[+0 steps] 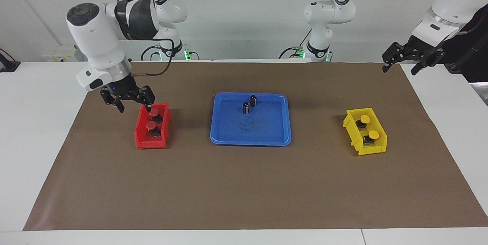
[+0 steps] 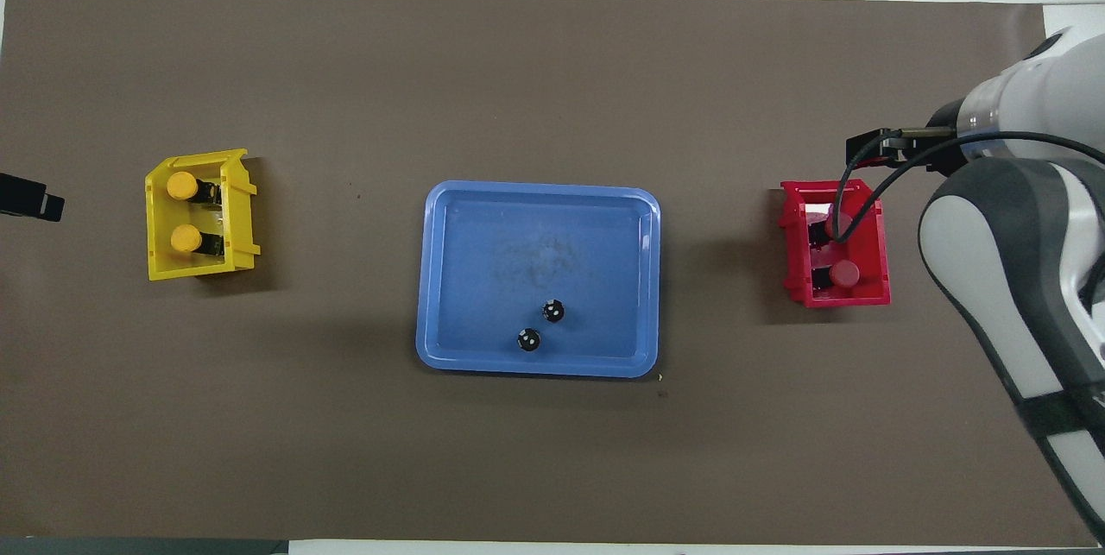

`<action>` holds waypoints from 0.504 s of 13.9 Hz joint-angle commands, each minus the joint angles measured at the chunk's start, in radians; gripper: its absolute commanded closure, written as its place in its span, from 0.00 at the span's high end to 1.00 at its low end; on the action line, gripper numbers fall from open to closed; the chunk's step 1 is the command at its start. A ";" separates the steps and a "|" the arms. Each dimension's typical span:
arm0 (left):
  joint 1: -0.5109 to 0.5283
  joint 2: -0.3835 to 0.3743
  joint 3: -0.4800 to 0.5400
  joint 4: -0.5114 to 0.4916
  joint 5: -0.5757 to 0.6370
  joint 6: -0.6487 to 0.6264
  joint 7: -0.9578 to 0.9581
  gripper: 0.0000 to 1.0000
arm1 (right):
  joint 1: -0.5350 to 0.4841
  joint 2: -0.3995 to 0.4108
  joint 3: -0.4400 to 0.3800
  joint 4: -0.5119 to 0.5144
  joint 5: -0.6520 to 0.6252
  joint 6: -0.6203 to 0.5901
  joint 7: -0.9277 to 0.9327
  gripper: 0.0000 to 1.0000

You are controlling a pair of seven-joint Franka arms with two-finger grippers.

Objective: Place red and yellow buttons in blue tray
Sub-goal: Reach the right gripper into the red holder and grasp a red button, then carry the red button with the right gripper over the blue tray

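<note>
Two red buttons (image 1: pixel 154 112) (image 1: pixel 151 125) sit in the small red bin (image 1: pixel 142 138); they also show in the overhead view (image 2: pixel 846 273). Two yellow buttons (image 1: pixel 365 119) (image 1: pixel 373 135) sit in the small yellow bin (image 1: pixel 354 132). The blue tray (image 1: pixel 267 134) lies at mid-table between the bins. My right gripper (image 1: pixel 134 106) is open and empty, high over the red bin's rim farthest from the robots, with its fingertips still well above the red buttons. My left gripper (image 1: pixel 398 70) is open and empty, waiting high by the middle of the mat's edge at the left arm's end.
Two dark capless cylinders (image 1: pixel 253 101) (image 1: pixel 246 108) stand in the tray near its rim closest to the robots. A brown mat (image 1: pixel 244 184) covers the table. The right arm's cable (image 2: pixel 850 201) hangs over the red bin in the overhead view.
</note>
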 commanded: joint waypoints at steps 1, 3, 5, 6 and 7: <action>-0.009 -0.022 0.009 -0.024 0.014 -0.004 0.001 1.00 | -0.012 -0.022 0.006 -0.106 0.019 0.099 -0.006 0.76; -0.009 -0.020 0.009 -0.024 0.014 -0.004 0.001 1.00 | -0.009 -0.022 0.008 -0.159 0.019 0.157 -0.006 0.71; -0.009 -0.020 0.009 -0.024 0.014 -0.004 0.001 1.00 | -0.010 -0.034 0.006 -0.216 0.019 0.202 -0.007 0.71; -0.009 -0.020 0.009 -0.024 0.014 -0.004 -0.001 1.00 | -0.010 -0.043 0.006 -0.239 0.019 0.220 -0.007 0.71; -0.009 -0.020 0.007 -0.022 0.014 -0.004 -0.001 1.00 | -0.010 -0.050 0.008 -0.264 0.019 0.237 -0.007 0.71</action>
